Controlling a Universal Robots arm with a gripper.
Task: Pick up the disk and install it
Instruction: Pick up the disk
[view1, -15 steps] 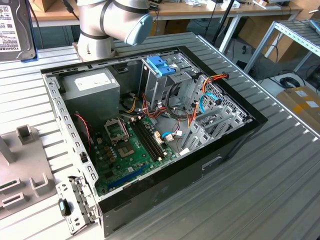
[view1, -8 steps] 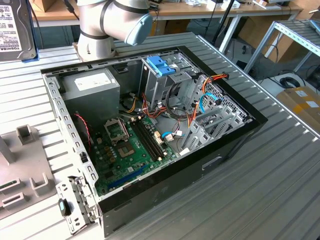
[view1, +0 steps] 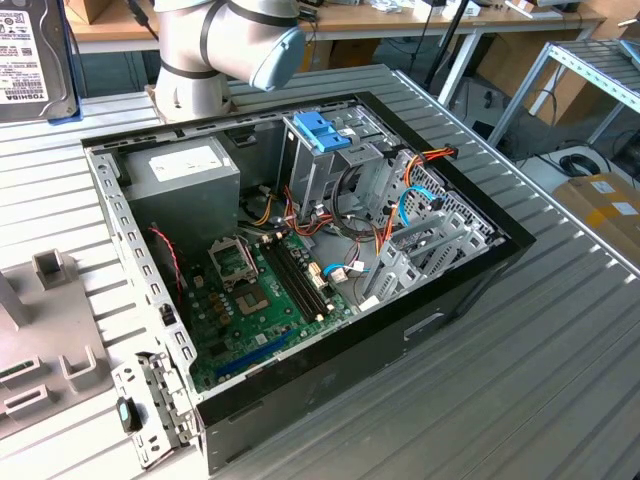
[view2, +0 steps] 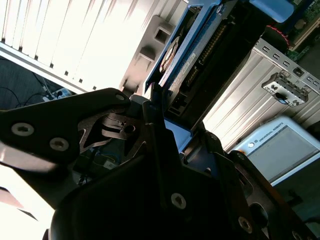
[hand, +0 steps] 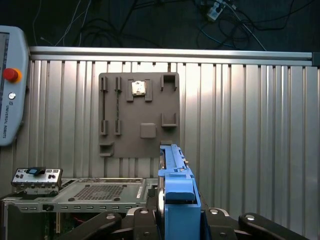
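The disk (view1: 35, 60) hangs high at the exterior view's left edge, a grey metal slab with a blue rail along its side. In the first wrist view its blue carrier (hand: 177, 192) stands on edge between the black fingers of my gripper (hand: 177, 222), which is shut on it. The second wrist view shows the disk (view2: 200, 50) running away from the fingers (view2: 152, 125), its connector edge and circuit side in view. The open computer case (view1: 480, 270) lies below, with its metal drive cage and blue handle (view1: 322, 130) near the back.
A grey fixture plate (hand: 139, 114) with slots lies on the ribbed table beside the case. A teach pendant (hand: 10, 85) rests by the table edge. Inside the case are a grey power supply box (view1: 185, 170), the motherboard (view1: 255, 300) and loose cables (view1: 410, 200).
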